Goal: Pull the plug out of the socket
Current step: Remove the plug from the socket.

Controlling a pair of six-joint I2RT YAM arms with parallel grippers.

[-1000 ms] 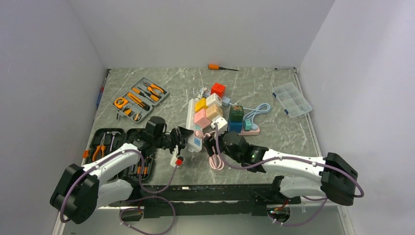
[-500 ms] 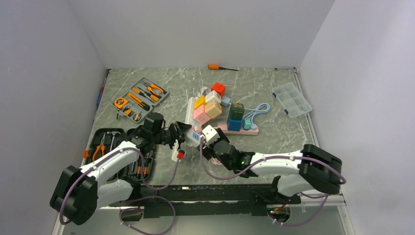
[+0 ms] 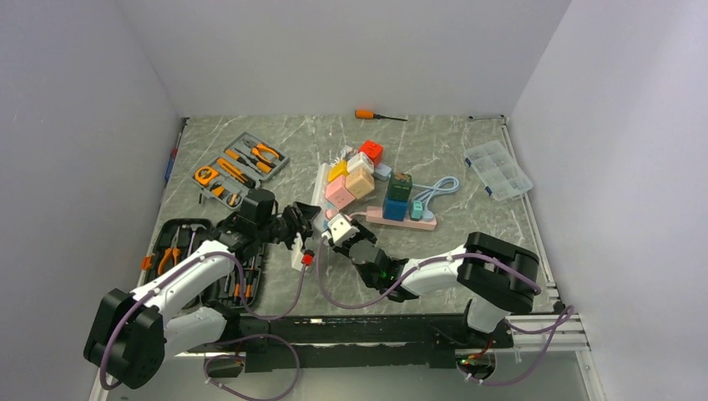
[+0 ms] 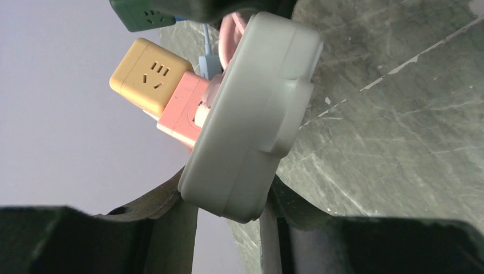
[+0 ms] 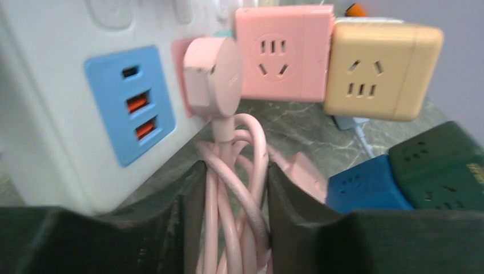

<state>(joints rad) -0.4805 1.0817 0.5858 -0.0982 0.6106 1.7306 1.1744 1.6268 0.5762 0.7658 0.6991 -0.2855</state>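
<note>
Clamping one end of the power strip (image 4: 251,114), the left claw (image 4: 225,208) half hides it; right claw (image 5: 234,191) pinches the cord (image 5: 238,154) under the plug (image 5: 212,77), fingertips in view.

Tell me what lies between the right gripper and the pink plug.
Right wrist view: only the plug's own pink cord, looping from the pink plug down into the right gripper.

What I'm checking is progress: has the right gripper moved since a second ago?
Yes: the right gripper has shifted left, farther from the clear organizer box.

Power strip (image 3: 320,190) at centre, tool tray (image 3: 242,167) to its left, screwdriver (image 3: 368,114) behind, compartment box (image 3: 498,170) far right.
</note>
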